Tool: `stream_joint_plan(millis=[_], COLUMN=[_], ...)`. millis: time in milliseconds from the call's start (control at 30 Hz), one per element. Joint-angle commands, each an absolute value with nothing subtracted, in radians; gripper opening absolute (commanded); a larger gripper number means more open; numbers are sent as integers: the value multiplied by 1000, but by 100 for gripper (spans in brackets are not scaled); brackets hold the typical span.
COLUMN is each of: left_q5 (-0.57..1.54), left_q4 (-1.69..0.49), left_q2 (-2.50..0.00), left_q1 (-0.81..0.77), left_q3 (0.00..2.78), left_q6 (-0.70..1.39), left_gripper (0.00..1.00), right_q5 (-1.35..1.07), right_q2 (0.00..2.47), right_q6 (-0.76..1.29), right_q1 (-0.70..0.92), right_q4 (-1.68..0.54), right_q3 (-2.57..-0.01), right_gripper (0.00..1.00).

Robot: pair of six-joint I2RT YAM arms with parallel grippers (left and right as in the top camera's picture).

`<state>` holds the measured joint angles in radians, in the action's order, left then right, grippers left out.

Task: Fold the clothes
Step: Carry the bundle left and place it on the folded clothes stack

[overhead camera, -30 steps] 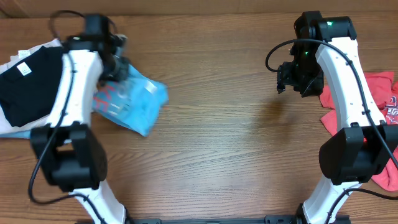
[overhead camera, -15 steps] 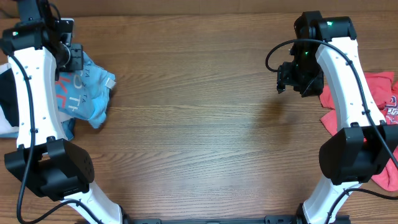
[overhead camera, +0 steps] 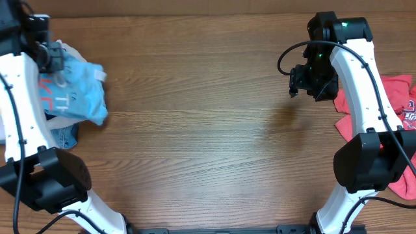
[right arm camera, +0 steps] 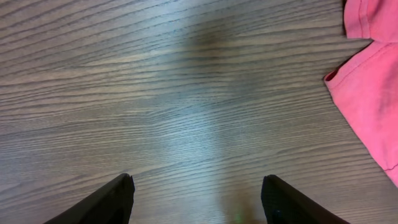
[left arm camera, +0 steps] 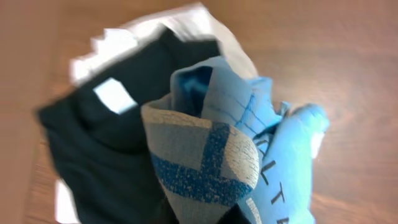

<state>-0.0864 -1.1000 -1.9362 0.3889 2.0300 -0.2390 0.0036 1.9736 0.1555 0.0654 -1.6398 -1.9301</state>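
The light blue T-shirt (overhead camera: 78, 97) with red-orange lettering hangs bunched at the far left edge of the table, held up by my left gripper (overhead camera: 51, 58). In the left wrist view the blue shirt (left arm camera: 249, 149) takes up the centre and right of the frame in front of the jaws, which are shut on it. A black and white garment (left arm camera: 112, 137) lies beneath it. My right gripper (overhead camera: 305, 81) is open and empty above bare wood (right arm camera: 199, 124). The red T-shirt (overhead camera: 396, 104) lies crumpled at the right edge, also in the right wrist view (right arm camera: 373, 93).
More folded cloth (overhead camera: 62, 133) lies under the blue shirt at the left edge. The wooden table (overhead camera: 214, 143) spans the middle between the two arms.
My left gripper has carried the blue T-shirt further left, from near the table's left-middle to over the pile at the left edge. The right arm has not moved.
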Motion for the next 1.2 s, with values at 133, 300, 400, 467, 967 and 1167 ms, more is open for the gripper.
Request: stream_joint_plan(millis=[133, 300, 400, 467, 967, 1167], left_q5=[-18, -7, -4, 1, 52, 20], left_q4=[-963, -922, -920, -914, -848, -832], left_q2=[-1925, -1968, -2003, -2022, -2033, -2033], left_q1=[499, 550, 573, 585, 633, 661], left_q3=[2071, 2071, 2071, 2071, 2078, 2077], left_q6=[-255, -255, -254, -254, -212, -156], left_gripper=[8, 8, 7, 6, 4, 4], right_q5=[-2, -2, -2, -2, -3, -2], right_q2=[1967, 1967, 1967, 1967, 1967, 1967], right_q6=[149, 152, 152, 152, 157, 157], right_q1=[64, 64, 64, 64, 64, 64], right_q4=[-1636, -1637, -1637, -1638, -1641, -1641], right_q3=[-1943, -1943, -1943, -1943, -1943, -1943], right_gripper=[69, 70, 70, 69, 70, 70])
